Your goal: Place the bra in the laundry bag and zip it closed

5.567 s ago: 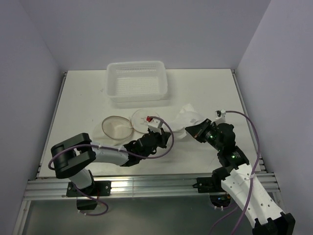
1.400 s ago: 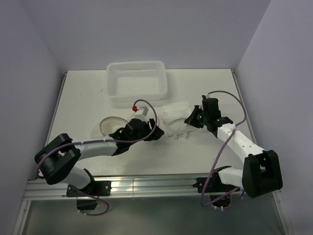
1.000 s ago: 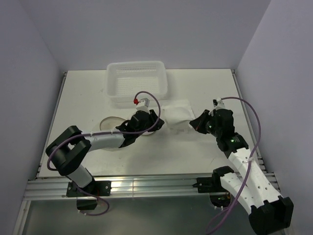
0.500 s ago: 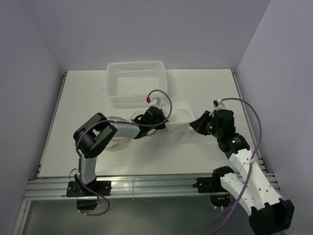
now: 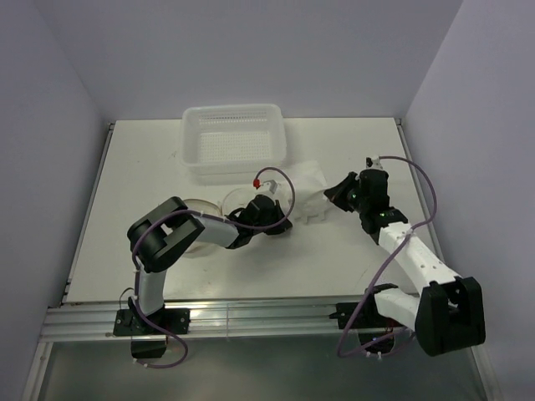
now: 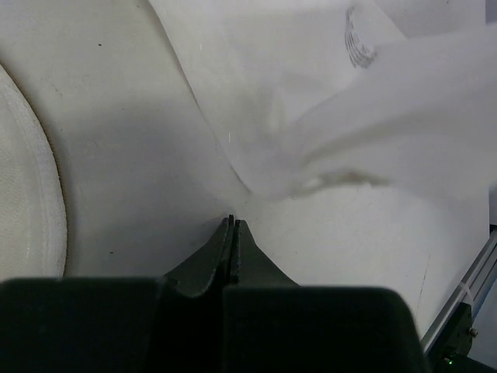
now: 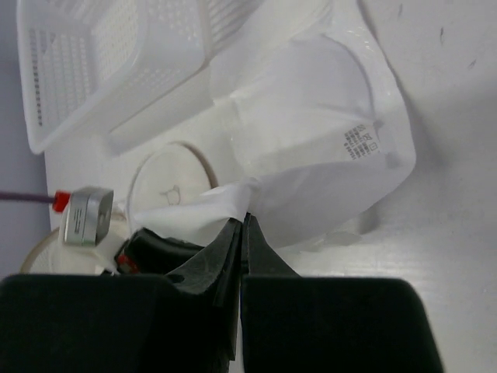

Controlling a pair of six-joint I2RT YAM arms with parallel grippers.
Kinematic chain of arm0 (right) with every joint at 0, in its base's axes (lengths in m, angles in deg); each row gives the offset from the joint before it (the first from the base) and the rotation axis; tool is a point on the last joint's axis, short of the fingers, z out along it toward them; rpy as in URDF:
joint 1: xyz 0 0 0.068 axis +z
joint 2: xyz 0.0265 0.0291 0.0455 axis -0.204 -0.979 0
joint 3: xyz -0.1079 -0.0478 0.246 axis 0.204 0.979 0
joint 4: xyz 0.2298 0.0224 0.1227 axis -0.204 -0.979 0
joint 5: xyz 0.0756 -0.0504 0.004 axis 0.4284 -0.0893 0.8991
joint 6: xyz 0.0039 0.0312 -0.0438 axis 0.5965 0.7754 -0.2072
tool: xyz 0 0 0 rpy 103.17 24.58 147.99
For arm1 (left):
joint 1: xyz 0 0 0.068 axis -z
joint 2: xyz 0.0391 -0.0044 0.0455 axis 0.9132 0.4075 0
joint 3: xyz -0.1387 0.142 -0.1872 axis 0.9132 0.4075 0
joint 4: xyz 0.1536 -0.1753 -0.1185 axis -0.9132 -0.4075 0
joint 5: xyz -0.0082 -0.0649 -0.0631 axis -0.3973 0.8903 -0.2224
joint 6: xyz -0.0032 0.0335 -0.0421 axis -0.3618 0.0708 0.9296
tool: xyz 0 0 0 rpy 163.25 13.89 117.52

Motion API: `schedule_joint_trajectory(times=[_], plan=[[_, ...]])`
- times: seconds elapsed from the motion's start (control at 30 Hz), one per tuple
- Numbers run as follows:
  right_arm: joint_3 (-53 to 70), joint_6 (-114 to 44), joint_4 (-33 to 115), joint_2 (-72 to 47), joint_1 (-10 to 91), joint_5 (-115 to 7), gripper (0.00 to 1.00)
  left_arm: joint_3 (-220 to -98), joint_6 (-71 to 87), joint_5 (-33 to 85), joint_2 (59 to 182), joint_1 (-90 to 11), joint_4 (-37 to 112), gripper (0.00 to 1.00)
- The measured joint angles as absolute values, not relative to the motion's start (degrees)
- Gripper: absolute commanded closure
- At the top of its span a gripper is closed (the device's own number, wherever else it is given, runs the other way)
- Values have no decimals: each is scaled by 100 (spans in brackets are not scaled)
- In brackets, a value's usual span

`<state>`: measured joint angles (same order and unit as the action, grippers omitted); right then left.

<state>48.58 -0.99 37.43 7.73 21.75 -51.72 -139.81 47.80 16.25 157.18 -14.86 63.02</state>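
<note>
The white bra (image 5: 311, 190) (image 7: 311, 132) lies crumpled on the table right of the laundry bag. The laundry bag lies opened as two round mesh discs. One disc (image 5: 236, 199) (image 7: 167, 183) carries a small bra drawing, and the other's rim (image 6: 27, 194) (image 7: 39, 252) shows beside my left arm. My right gripper (image 5: 334, 194) (image 7: 245, 216) is shut on a bunched pinch of the bra. My left gripper (image 5: 280, 224) (image 6: 231, 221) is shut at the bra's (image 6: 326, 101) near-left edge, where the fabric ends just beyond its empty tips.
A white perforated basket (image 5: 234, 138) (image 7: 85, 70) stands just behind the bag and bra. My left arm (image 5: 209, 230) lies low across the table over the left disc. The enclosure walls stand close on three sides.
My left gripper has lowered toward the table at the bra's edge. My right gripper, still shut on the fabric, has drawn the bra a little farther back.
</note>
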Motion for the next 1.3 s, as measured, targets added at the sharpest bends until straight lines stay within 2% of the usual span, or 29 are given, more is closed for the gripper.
schedule_joint_trajectory(times=[0.2, 0.3, 0.33, 0.37, 0.4, 0.43, 0.5, 0.57, 0.63, 0.7, 0.73, 0.8, 0.87, 0.93, 1.03, 1.13, 1.23, 1.27, 1.3], plan=[[4556, 26, 4355, -442, 1963, -5327, 99, -13933, 4780, 1688, 15718, -1488, 6409, 100], [4139, 54, 4537, -1242, 1934, -5338, 91, -13898, 4780, 1738, 15705, -1488, 6465, 100], [3992, 78, 4607, -1493, 1928, -5329, 83, -13867, 4782, 1749, 15670, -1488, 6459, 98], [3839, 102, 4659, -1725, 1921, -5312, 80, -13847, 4784, 1754, 15637, -1488, 6433, 93], [3693, 98, 4685, -1911, 1915, -5303, 78, -13839, 4786, 1760, 15594, -1488, 6406, 75], [3535, 120, 4742, -2090, 1910, -5283, 78, -13839, 4773, 1763, 15550, -1495, 6374, 62], [3306, 135, 4773, -2302, 1900, -5248, 75, -13847, 4795, 1776, 15449, -1521, 6317, 44], [3094, 142, 4764, -2424, 1900, -5248, 70, -13937, 4806, 1778, 15377, -1556, 6232, 42], [2860, 126, 4729, -2547, 1900, -5270, 58, -14077, 4810, 1776, 15366, -1595, 6179, 41], [2552, 89, 4716, -2774, 1897, -5268, 40, -14184, 4810, 1776, 15351, -1628, 6159, 41], [2418, 94, 4742, -2916, 1895, -5268, 38, -14206, 4810, 1773, 15333, -1639, 6144, 41], [2235, 46, 4729, -3170, 1886, -5239, 22, -14226, 4810, 1743, 15292, -1650, 6076, 41], [2139, 8, 4646, -3336, 1867, -5176, 16, -14239, 4808, 1701, 15266, -1650, 5991, 41], [2139, -70, 4491, -3305, 1847, -5102, 6, -14261, 4799, 1660, 15266, -1654, 5921, 41], [2318, -212, 4373, -2789, 1832, -5143, 4, -14385, 4743, 1616, 15268, -1663, 5696, 42], [3288, -160, 4727, -1401, 1825, -5272, 4, -14652, 4644, 1581, 15270, -1694, 5561, 43], [4608, 80, 5197, 225, 1825, -5462, 12, -14991, 4513, 1555, 15294, -1759, 5499, 43], [4943, 157, 5422, 553, 1825, -5526, 22, -15115, 4461, 1542, 15320, -1779, 5443, 43], [5301, 253, 5647, 775, 1825, -5585, 28, -15301, 4367, 1505, 15386, -1803, 5386, 43]])
